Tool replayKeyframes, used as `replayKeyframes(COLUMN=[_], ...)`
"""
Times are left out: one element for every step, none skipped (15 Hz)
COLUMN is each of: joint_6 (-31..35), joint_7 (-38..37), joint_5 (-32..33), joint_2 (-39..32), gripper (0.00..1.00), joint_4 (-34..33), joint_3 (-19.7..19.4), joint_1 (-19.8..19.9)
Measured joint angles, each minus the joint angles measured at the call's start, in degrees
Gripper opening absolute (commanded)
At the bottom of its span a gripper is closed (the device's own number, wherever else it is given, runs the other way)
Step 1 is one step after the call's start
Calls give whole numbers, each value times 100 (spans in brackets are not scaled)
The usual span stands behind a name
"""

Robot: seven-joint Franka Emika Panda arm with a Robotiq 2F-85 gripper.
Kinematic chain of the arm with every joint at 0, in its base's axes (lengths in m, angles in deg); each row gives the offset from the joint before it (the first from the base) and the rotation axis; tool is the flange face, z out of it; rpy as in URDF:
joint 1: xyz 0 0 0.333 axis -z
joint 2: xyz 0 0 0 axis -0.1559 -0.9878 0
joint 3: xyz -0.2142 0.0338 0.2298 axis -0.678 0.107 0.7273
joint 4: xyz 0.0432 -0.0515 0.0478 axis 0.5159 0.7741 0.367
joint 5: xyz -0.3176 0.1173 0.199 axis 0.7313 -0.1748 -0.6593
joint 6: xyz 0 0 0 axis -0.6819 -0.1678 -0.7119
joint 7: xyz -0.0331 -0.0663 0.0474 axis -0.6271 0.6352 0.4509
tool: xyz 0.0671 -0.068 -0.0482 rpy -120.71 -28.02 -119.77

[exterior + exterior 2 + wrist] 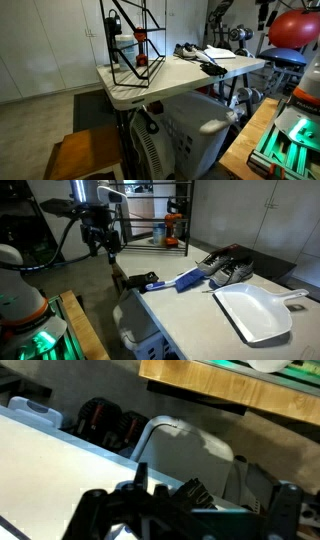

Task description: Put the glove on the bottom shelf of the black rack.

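Note:
The black glove (143, 281) lies at the long edge of the white table (190, 320), next to a blue brush (187, 280). It also shows in an exterior view (212, 68) at the table's edge. The black wire rack (130, 45) stands at one end of the table and holds an orange and a white item. My gripper (103, 248) hangs in the air above and beside the glove, apart from it, fingers down, open and empty. In the wrist view the fingers (212, 498) are spread, with the dark glove (198, 490) below between them.
A pair of shoes (225, 268) and a white dustpan (255, 310) lie on the table. Dumbbells (100, 420) sit on the floor below. A wooden bench (85, 152) stands by the table, and a red exercise ball (295, 28) is behind it.

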Motion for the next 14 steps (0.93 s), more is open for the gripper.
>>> replayKeyframes(joint_6=[0,0,0,0,0,0,0,0,0,47,87,156,238,345], joint_7=[0,0,0,0,0,0,0,0,0,-12,-80,-139,-219,-336], joint_5=[0,0,0,0,0,0,0,0,0,-59,-194,-404,-671,-925], joint_2=[0,0,0,0,0,0,0,0,0,-7,-33,-87,-177,-300], gripper=[100,100,100,100,100,100,100,100,100,100,100,100,100,100], joint_4=[0,0,0,0,0,0,0,0,0,-8,-33,-68,-118,-170], joint_3=[0,0,0,0,0,0,0,0,0,-9,-29,-69,-126,-185], joint_1=[0,0,0,0,0,0,0,0,0,-2,-6,-23,-47,-64])
